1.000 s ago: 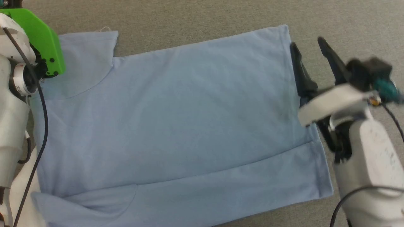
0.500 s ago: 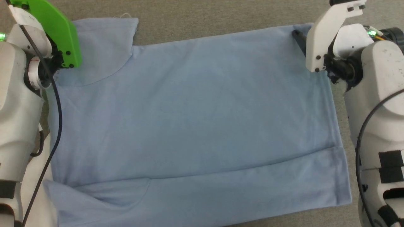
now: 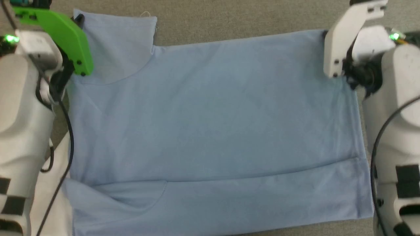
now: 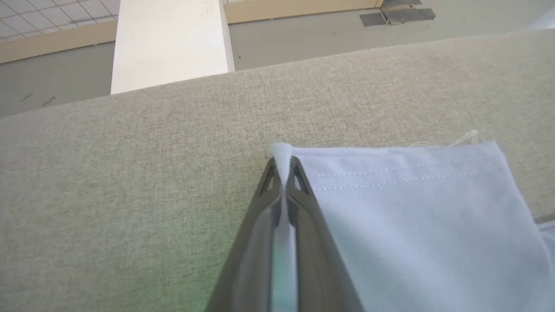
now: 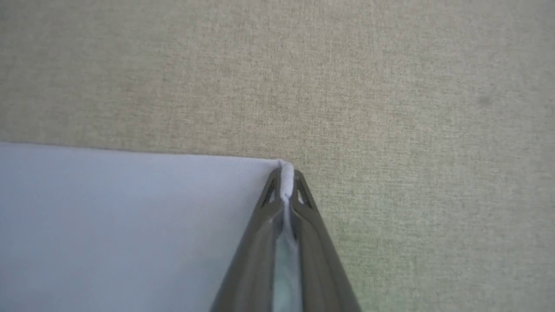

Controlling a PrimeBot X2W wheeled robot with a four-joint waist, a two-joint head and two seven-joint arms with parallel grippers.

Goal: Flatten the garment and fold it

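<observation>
1. I count one light sky-blue knit T-shirt (image 3: 210, 124); it lies spread flat on one beige woven surface (image 3: 236, 16); its near edge is folded over in one band.
2. I have two grippers on it; my left gripper (image 4: 284, 168) is pinched tight on the shirt's far left corner; my right gripper (image 5: 286, 174) is clamped on the far right corner.
</observation>
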